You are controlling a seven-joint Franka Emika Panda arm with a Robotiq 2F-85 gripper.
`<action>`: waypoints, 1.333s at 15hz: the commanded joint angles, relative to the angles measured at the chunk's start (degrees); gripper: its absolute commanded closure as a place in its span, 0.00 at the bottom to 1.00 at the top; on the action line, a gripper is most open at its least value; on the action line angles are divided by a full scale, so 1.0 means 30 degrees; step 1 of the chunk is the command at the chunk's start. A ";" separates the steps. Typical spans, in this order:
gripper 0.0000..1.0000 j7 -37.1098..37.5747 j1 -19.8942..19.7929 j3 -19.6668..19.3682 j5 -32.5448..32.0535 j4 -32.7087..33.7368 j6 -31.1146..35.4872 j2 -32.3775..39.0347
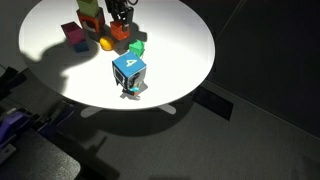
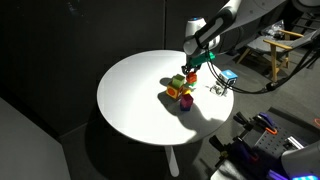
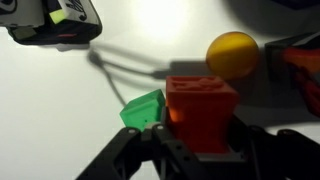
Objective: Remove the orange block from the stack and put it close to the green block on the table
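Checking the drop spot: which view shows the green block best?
The wrist view: the green block is large and clear, beside the orange block in the gripper. In an exterior view it is smaller, but I can still pick it out.

Cam check, all relative to the table (image 1: 180,50). In an exterior view I'm high and fairly near, looking steeply down; the top fills the upper frame, with the gripper (image 1: 120,14) at the table's far edge. In an exterior view the table (image 2: 130,90) sits mid-frame, seen from farther off and lower. Both exterior views share part of the top and the block cluster. Wrist view is very close above the top: orange block (image 3: 200,105), green block (image 3: 143,108), yellow ball (image 3: 232,55), all from that cluster.
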 commanded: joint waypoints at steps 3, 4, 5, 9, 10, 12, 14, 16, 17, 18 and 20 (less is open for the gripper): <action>0.74 -0.1012 -0.0360 0.0433 0.0434 0.0917 0.0426 0.1129; 0.74 -0.0969 -0.0340 0.0439 0.0449 0.0936 0.0550 0.1242; 0.74 -0.0945 -0.0342 0.0452 0.0467 0.0948 0.0692 0.1343; 0.74 -0.0900 -0.0476 0.0462 0.0747 0.1037 0.1106 0.1654; 0.74 -0.0855 -0.0480 0.0425 0.0836 0.1071 0.1129 0.1717; 0.74 -0.0836 -0.0521 0.0388 0.0928 0.1134 0.1108 0.1826; 0.74 -0.0770 -0.0538 0.0351 0.0953 0.1179 0.1054 0.1922; 0.23 -0.0743 -0.0514 0.0327 0.0940 0.1164 0.0982 0.1943; 0.15 -0.0789 -0.0449 0.0303 0.0843 0.1127 0.0872 0.1921; 0.08 -0.0765 -0.0370 0.0256 0.0757 0.1090 0.0757 0.1883; 0.00 -0.0817 -0.0275 0.0275 0.0683 0.0841 0.0631 0.1672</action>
